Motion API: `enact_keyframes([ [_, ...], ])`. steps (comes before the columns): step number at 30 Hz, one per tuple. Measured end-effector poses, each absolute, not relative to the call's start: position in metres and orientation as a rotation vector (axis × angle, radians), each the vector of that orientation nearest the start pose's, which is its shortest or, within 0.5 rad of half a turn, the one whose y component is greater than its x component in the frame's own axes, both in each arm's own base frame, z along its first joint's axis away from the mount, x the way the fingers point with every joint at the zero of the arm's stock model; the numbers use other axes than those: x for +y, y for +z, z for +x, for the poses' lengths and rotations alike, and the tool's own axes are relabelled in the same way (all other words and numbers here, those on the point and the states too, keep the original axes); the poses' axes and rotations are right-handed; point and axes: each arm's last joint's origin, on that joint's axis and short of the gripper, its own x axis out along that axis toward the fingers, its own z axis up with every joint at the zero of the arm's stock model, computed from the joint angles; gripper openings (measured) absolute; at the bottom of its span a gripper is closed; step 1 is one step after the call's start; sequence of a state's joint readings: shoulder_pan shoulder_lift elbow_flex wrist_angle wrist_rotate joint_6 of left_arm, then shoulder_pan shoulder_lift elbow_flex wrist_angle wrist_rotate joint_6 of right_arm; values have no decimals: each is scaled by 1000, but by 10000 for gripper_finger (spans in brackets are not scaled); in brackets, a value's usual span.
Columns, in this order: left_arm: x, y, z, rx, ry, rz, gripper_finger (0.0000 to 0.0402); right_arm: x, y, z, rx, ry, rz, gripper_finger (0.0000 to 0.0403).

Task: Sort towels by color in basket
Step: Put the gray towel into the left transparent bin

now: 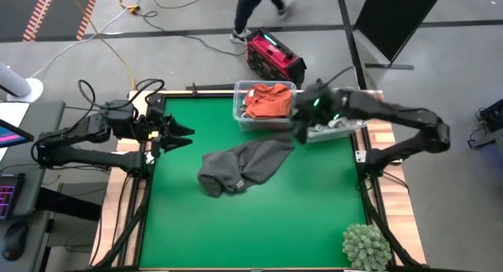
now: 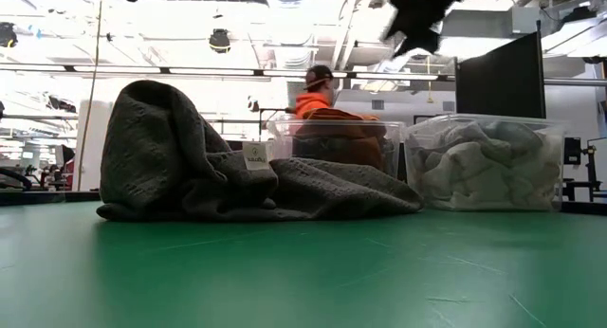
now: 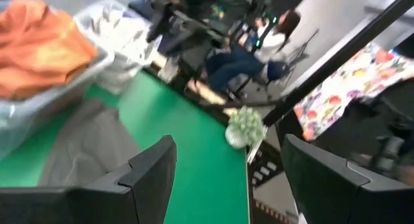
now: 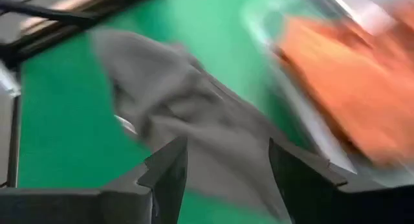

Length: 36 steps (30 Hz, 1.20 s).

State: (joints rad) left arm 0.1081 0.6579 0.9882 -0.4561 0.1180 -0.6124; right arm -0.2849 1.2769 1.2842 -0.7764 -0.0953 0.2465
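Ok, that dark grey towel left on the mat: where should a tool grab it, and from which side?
Probably the tall bunched hump of the dark grey towel, at its end nearer the left arm. The low view shows it piled high there, while its other end lies thin against the orange-towel bin. Come straight down from above. The open left tool waits at the mat's edge, closest to that hump.

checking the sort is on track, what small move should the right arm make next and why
Probably lower the open right gripper onto the crumpled dark grey towel and pinch it. That towel lies on the green table, while the rust-orange towel and pale grey cloths already sit in their clear plastic bins. The left gripper waits at the table's left edge.
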Motion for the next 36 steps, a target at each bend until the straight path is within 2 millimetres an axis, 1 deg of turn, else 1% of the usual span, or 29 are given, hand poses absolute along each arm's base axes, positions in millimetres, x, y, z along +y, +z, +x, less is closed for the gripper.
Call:
enact_keyframes([
  [3,9,383,118,187,34,-633,265,-37,345,285,644,-192,270,240],
  [5,9,379,117,228,43,-638,265,-22,337,305,616,-162,240,240],
  [7,9,377,117,254,49,-641,265,-11,326,321,609,-137,248,240],
  [11,8,377,115,255,47,-636,265,5,289,351,688,-111,281,241],
  [13,8,378,112,241,42,-630,265,12,273,362,744,-84,267,240],
  [16,7,380,106,220,35,-627,265,22,256,380,787,-49,221,240],
  [21,6,384,94,177,22,-623,265,26,235,410,830,-42,196,240],
  [25,5,385,87,154,14,-638,265,20,224,433,835,-50,182,240],
  [28,5,386,84,152,3,-655,265,14,211,448,851,-55,164,241],
  [33,4,386,84,161,-19,-682,265,7,173,461,939,-76,162,239],
  [36,4,386,84,163,-22,-685,265,9,162,464,971,-75,157,222],
])
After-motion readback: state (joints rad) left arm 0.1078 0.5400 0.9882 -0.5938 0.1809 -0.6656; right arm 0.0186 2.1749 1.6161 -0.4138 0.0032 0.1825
